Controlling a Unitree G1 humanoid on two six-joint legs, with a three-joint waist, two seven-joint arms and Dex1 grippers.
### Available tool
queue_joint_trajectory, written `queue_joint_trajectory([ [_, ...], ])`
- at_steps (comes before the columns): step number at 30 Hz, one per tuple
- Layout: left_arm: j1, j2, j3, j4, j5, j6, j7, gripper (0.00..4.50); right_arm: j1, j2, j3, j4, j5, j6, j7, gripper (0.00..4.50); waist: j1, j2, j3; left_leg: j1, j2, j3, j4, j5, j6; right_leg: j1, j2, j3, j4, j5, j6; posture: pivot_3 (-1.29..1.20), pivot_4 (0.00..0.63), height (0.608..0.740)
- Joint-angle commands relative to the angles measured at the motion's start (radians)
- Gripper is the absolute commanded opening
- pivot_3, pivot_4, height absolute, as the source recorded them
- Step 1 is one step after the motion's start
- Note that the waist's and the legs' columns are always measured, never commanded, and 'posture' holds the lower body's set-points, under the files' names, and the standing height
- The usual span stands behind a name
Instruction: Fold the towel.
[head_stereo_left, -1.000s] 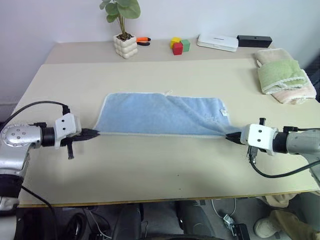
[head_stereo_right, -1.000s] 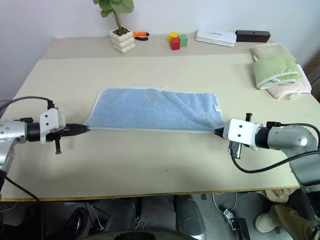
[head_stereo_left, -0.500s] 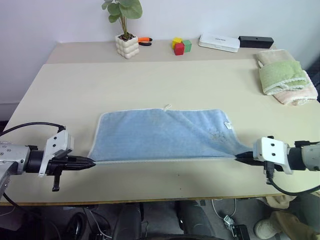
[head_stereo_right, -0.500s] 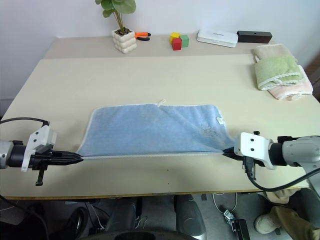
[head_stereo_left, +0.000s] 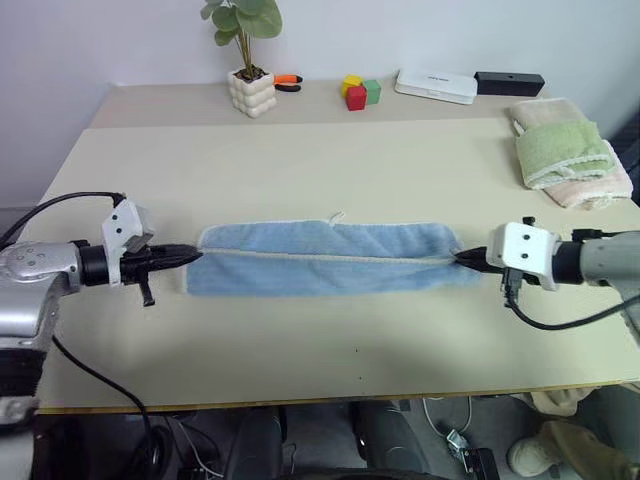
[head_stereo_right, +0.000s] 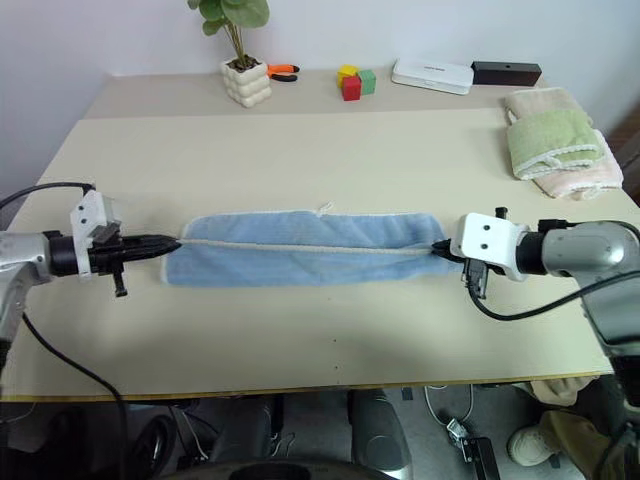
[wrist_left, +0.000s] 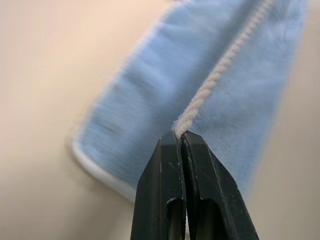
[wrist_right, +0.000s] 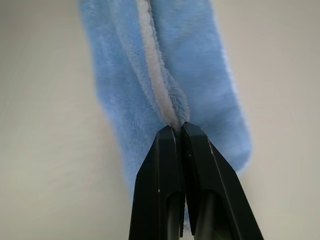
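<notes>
My left arm (head_stereo_left: 35, 285) is brushed silver metal, a rounded joint housing with small dark screws on top, then a black collar and a white angular block. From that block the left gripper (head_stereo_left: 192, 256) tapers into two slim black fingers. A black cable loops off the block at about 11 o'clock and another trails down past 6. My right arm (head_stereo_left: 600, 262) matches: grey-silver tube, black ring, white boxy block with two dark screw dots, and the right gripper (head_stereo_left: 461, 259) in glossy black, a black cable sagging beneath it.
</notes>
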Motion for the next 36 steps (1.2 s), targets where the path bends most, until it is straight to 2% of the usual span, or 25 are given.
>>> queue_joint_trajectory([
  [1,-0.083,-0.028,-0.019,0.123,0.072,-0.12,0.042,0.0,-0.101,0.043,0.046,0.138,-0.09,-0.131,-0.053,0.03,0.0,0.0,0.0,0.0,0.0,0.0,0.0,0.0,0.0,0.0,0.0,0.0,0.0,0.0,0.0,0.0,0.15,0.74],
  [8,-0.192,-0.087,-0.045,0.302,0.154,-0.287,0.09,0.0,-0.208,0.126,0.091,0.292,-0.149,-0.236,-0.108,0.03,0.0,0.0,0.0,0.0,0.0,0.0,0.001,0.0,0.0,0.0,0.0,0.0,0.001,0.0,0.0,0.0,0.15,0.74],
  [15,-0.258,-0.126,-0.076,0.436,0.219,-0.415,0.129,0.0,-0.258,0.164,0.12,0.41,-0.202,-0.301,-0.153,0.03,0.0,0.0,0.0,-0.001,0.0,0.0,0.003,0.0,0.001,0.0,0.0,0.0,0.002,0.0,0.0,0.0,0.15,0.74],
  [27,-0.316,-0.159,-0.1,0.568,0.276,-0.491,0.188,0.0,-0.326,0.24,0.141,0.531,-0.261,-0.348,-0.25,0.03,-0.001,0.0,0.0,-0.001,0.0,0.0,0.004,-0.001,0.001,0.0,0.0,0.0,0.003,0.0,0.0,0.0,0.15,0.74],
  [29,-0.324,-0.174,-0.091,0.58,0.254,-0.433,0.174,0.0,-0.312,0.253,0.144,0.523,-0.256,-0.326,-0.25,0.03,-0.001,0.0,0.0,-0.001,0.0,0.0,0.004,-0.001,0.001,0.0,0.0,0.0,0.003,0.0,0.0,0.0,0.15,0.74],
  [32,-0.32,-0.179,-0.083,0.571,0.243,-0.418,0.156,0.86,-0.29,0.264,0.134,0.492,-0.233,-0.284,-0.237,0.93,-0.001,0.0,0.0,-0.001,-0.001,-0.001,0.005,-0.001,0.001,0.0,0.0,0.0,0.004,0.0,0.0,0.0,0.15,0.74],
  [36,-0.318,-0.175,-0.073,0.577,0.26,-0.45,0.197,2.91,-0.272,0.261,0.132,0.462,-0.249,-0.27,-0.254,2.96,-0.001,0.0,0.0,-0.001,-0.001,-0.001,0.005,-0.001,0.001,0.0,0.0,0.0,0.004,0.0,0.0,0.0,0.15,0.74],
])
